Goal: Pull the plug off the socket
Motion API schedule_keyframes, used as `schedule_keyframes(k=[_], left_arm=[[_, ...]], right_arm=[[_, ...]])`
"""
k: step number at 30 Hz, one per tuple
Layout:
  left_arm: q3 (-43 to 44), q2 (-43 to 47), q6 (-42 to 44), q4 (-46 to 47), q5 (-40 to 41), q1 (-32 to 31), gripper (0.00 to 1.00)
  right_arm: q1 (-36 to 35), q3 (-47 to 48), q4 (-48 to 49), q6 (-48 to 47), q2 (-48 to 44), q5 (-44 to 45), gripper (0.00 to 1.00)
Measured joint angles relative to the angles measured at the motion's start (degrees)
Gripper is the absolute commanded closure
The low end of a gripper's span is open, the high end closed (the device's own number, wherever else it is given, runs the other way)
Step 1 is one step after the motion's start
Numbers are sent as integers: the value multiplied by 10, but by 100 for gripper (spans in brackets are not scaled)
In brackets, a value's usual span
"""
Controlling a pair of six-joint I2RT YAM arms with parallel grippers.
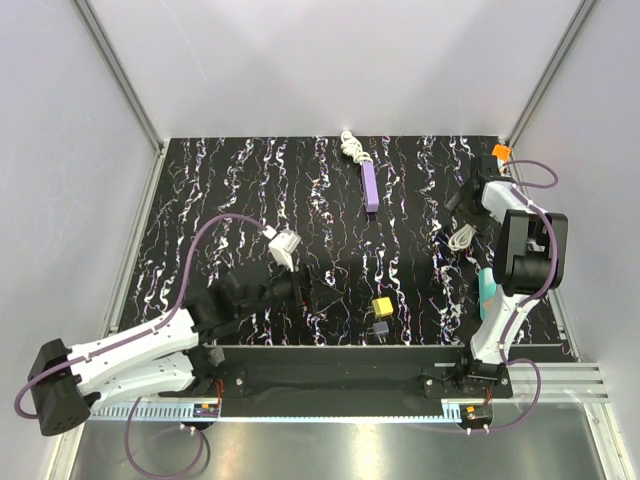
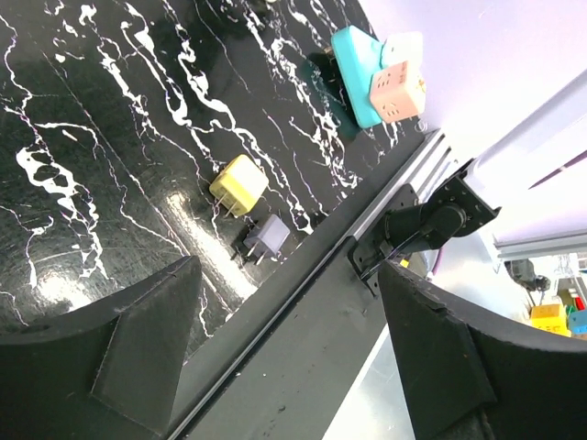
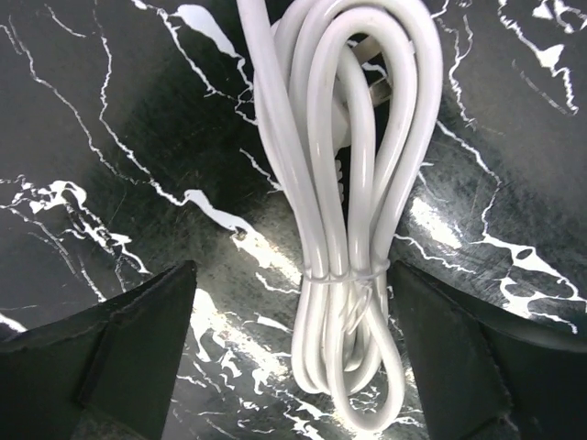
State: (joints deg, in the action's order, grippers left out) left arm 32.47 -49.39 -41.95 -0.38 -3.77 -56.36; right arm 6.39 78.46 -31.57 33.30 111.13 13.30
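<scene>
Left claw (image 2: 289, 275): fingers spread wide with nothing between them, held high and tilted over the near edge of the tabletop (image 2: 83, 137).
Right claw (image 3: 292, 275): fingers also spread wide, one on each side of the coiled white cord (image 3: 353, 211). The cord lies on the tabletop beneath, and neither finger touches it.
Coiled white cord: several loops bound by a thin tie near one end.
In the way: a yellow cube plug (image 2: 238, 183) and a grey plug (image 2: 266, 240) lie loose just beside each other. Both sit between the left claw and the socket, the grey one nearer the edge rail.
Teal socket (image 2: 353, 73): flat on the tabletop by the near right corner. In the top view the right arm's forearm partly hides it.
Peach cube plug (image 2: 397, 89): seated on the teal socket. A white block (image 2: 404, 46) touches it on the same socket, and I cannot tell whether that is a second plug.
Plug and claws: well apart from the left claw, beyond the two loose plugs. The right claw is over the cord, farther back than the socket.
Elsewhere: a purple power strip (image 1: 369, 187) lies at the far middle with its cord bunched at the far end. A small orange piece (image 1: 501, 152) is at the far right.
</scene>
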Motion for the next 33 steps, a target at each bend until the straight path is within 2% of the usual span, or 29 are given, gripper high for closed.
schedule_keyframes(k=[1,2,4,5,6,8,9,12,18,20,22,23,25,26,27,29,33], left_arm=[[1,-4,1,0,-2,0,18],[3,-11,3,0,-3,0,18],[11,-31,7,1,-6,0,19],[16,-43,8,2,-8,0,20],[21,-54,10,5,-10,0,20],[30,-72,11,9,-16,0,21],[34,-80,12,12,-19,0,21],[43,-89,12,17,-23,0,23],[70,-108,11,27,-30,0,24],[77,-117,10,34,-32,0,24],[80,-127,10,40,-34,0,24],[81,-132,10,40,-35,0,24],[83,-144,9,40,-38,0,25],[85,-150,10,40,-40,0,25],[87,-156,9,40,-41,0,25],[89,-164,9,40,-44,0,25],[104,-171,11,34,-45,0,25]], right_arm=[[0,0,1,-1,1,3,13],[0,0,3,-3,1,6,21],[0,0,5,-10,1,10,30],[0,0,5,-12,1,11,37],[0,0,5,-16,1,11,50],[0,-2,5,-23,1,11,62],[0,-3,9,-24,1,8,75],[0,-9,15,-30,2,3,92],[0,-78,83,-37,-37,-11,96],[-12,-119,103,-40,-68,-19,92],[-33,-163,104,-42,-107,-32,80],[-44,-188,103,-42,-129,-43,62],[-60,-227,93,-43,-168,-63,40],[-64,-244,85,-46,-188,-69,15],[-66,-256,73,-47,-206,-70,7],[-63,-260,48,-58,-230,-67,0],[-56,-213,26,-66,-247,-53,0]])
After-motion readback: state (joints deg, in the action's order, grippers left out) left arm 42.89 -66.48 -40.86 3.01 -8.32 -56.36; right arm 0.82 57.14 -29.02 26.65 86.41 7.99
